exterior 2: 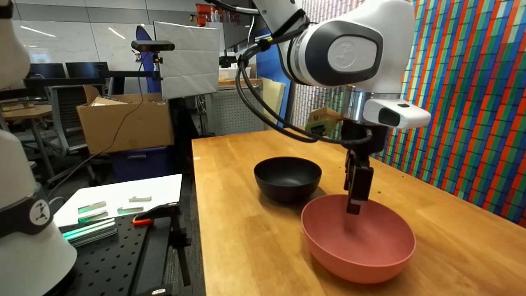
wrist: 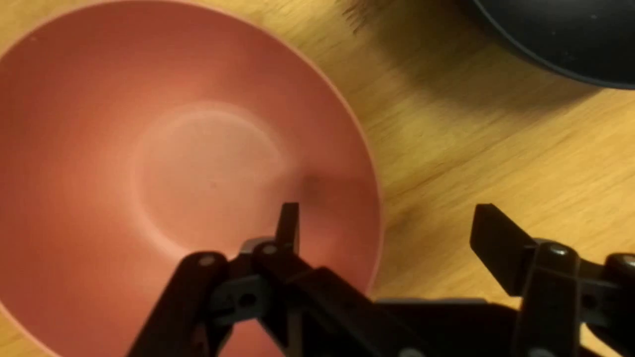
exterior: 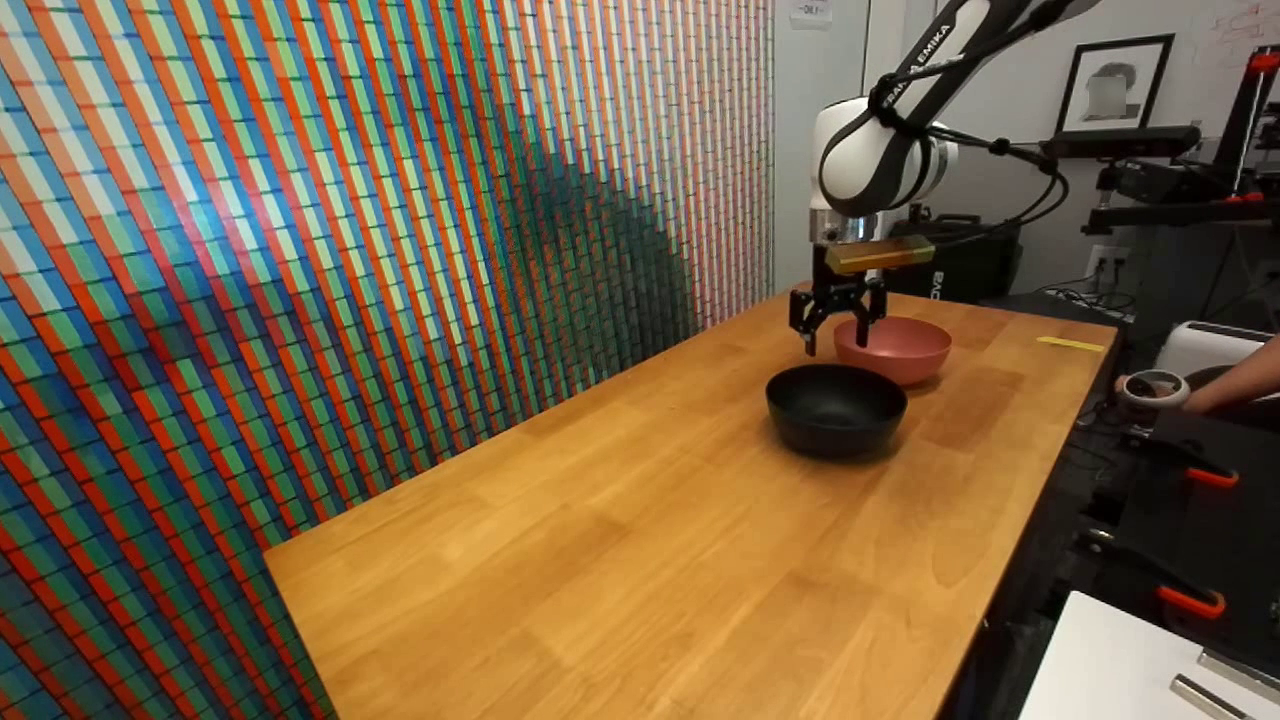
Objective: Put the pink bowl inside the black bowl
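Note:
The pink bowl [exterior: 912,352] sits upright on the wooden table; it also shows in an exterior view [exterior 2: 361,246] and the wrist view [wrist: 208,148]. The black bowl [exterior: 836,425] stands upright close beside it, also in an exterior view [exterior 2: 287,181]; only part of it shows in the wrist view [wrist: 585,39]. My gripper [wrist: 386,210] is open and empty, pointing down at the pink bowl's rim. In the wrist view the rim passes between the fingers, one over the bowl's inside and one over the table. The gripper [exterior: 836,347] appears slightly above the rim; contact cannot be told.
The wooden table [exterior: 600,560] runs along a wall of coloured tiles [exterior: 350,250]. Yellow tape [exterior: 1070,344] lies on the table near an edge. Cables [exterior 2: 279,119] hang from the arm. A person's hand with a controller [exterior: 1155,388] is beside the table.

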Robot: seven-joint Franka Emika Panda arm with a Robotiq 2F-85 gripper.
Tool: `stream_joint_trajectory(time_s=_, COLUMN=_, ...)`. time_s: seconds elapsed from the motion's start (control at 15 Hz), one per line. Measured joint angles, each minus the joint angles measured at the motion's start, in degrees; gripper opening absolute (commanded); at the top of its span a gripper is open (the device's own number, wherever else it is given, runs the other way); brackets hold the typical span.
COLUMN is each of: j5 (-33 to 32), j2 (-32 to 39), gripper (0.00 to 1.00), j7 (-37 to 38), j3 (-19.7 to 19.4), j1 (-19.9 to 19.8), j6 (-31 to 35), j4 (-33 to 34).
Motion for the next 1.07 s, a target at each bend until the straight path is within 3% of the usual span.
stream_joint_trajectory(time_s=0.47, j5=0.0, j2=1.65, gripper=0.03, j7=1.03, j3=-1.42, j1=1.19, j6=-0.37, j4=1.36)
stream_joint_trajectory(time_s=1.07, j5=1.95, j2=-3.09, gripper=0.01, j7=-0.15, j3=-1.55, j1=0.81, j6=-11.46, j4=4.12)
